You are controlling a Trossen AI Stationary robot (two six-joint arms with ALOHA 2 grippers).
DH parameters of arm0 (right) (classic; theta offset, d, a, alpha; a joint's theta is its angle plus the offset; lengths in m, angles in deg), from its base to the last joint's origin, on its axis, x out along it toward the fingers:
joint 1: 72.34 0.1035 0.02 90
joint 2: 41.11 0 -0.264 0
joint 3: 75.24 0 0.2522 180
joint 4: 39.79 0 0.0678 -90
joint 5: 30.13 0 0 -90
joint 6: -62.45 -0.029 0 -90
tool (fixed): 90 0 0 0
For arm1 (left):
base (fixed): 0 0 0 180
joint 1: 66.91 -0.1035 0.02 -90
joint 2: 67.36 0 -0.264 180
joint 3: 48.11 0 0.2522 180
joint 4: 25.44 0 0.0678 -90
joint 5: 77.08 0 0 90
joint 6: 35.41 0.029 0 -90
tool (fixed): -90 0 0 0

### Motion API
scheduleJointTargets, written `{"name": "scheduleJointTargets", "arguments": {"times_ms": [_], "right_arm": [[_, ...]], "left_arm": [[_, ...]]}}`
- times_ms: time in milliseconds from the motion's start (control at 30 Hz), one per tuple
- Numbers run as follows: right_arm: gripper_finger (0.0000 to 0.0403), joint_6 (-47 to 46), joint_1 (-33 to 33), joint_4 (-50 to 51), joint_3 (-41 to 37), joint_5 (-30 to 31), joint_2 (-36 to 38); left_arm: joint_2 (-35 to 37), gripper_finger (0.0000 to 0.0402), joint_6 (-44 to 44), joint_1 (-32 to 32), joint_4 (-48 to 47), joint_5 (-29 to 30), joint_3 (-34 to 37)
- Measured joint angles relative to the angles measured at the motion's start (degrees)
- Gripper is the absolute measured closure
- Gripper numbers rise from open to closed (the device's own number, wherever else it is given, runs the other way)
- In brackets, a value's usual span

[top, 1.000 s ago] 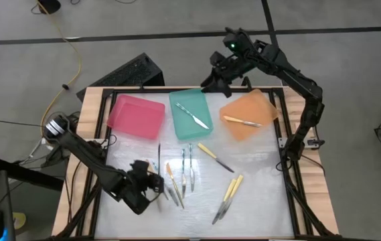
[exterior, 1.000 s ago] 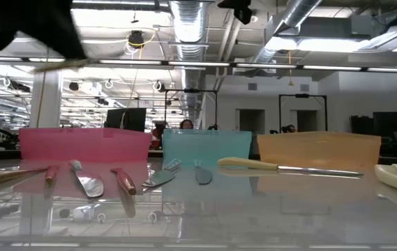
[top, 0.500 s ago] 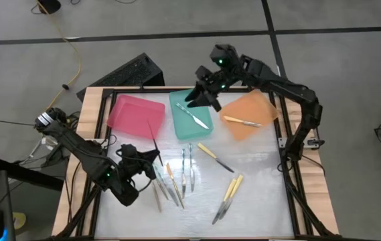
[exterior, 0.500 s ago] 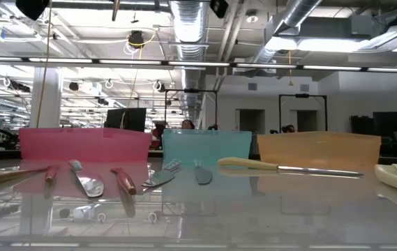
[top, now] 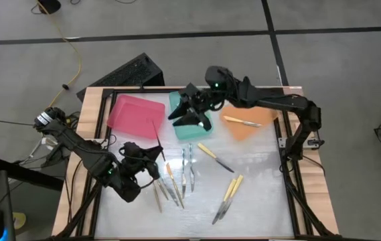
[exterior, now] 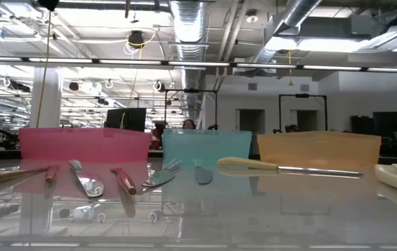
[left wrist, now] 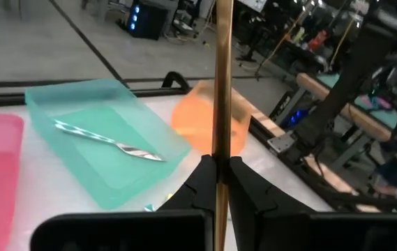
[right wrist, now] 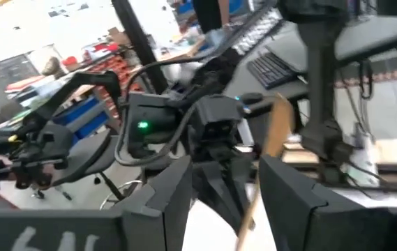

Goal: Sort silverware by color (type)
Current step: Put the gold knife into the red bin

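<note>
The left gripper [top: 151,155] is above the left part of the surface [top: 257,201], just in front of the pink tray [top: 135,115]. Its fingers [left wrist: 243,183] are closed on a thin utensil with an orange-tan handle [left wrist: 221,90], which stands upright between them; from above the utensil shows as a thin dark line reaching toward the pink tray.

The right gripper [top: 189,114] is over the teal tray [top: 178,102], with its arm stretched across from the right side. Its two fingers [right wrist: 292,188] are apart and there is nothing between them. A silver-coloured utensil [left wrist: 107,138] lies inside the teal tray. In the orange tray [top: 262,117] lies one utensil with a pale yellow handle [top: 242,121].

The other silverware is on the surface in front of the trays. A group of several pieces [top: 177,177], with teal-blue and orange-tan handles, lies near the middle, just beside the left gripper. A pale yellow knife [top: 214,157] lies to the right of the group, at an angle. Two more pale yellow pieces [top: 228,195] lie side by side nearer the front edge. In the low view a yellow-handled knife [exterior: 289,167] lies in front of the orange tray, and pieces with teal-blue and orange-tan handles [exterior: 160,178] lie in front of the pink and teal trays.
</note>
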Motion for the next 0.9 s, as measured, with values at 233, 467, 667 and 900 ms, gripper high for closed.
{"name": "scheduleJointTargets", "arguments": {"times_ms": [233, 467, 667, 900], "right_arm": [[0.0227, 0.0, 2.6, -0.4, -0.4, 1.2, 0.0], [0.0227, -0.4, 2.0, -0.2, -0.4, 1.9, 0.0], [0.0227, -0.9, 2.1, -0.1, -0.4, 2.1, 0.0], [0.0227, 0.9, 1.9, 2.0, -0.4, 2.2, 0.0]], "left_arm": [[0.0, 0.0401, 18.9, -3.3, 13.5, -3.7, 0.0], [0.0, 0.0401, 30.1, -4.8, 22.0, -4.1, 0.0], [0.0, 0.0401, 34.0, -4.9, 25.1, -4.0, 0.0], [0.0, 0.0401, 37.8, -5.0, 28.6, -2.6, 0.0]]}}
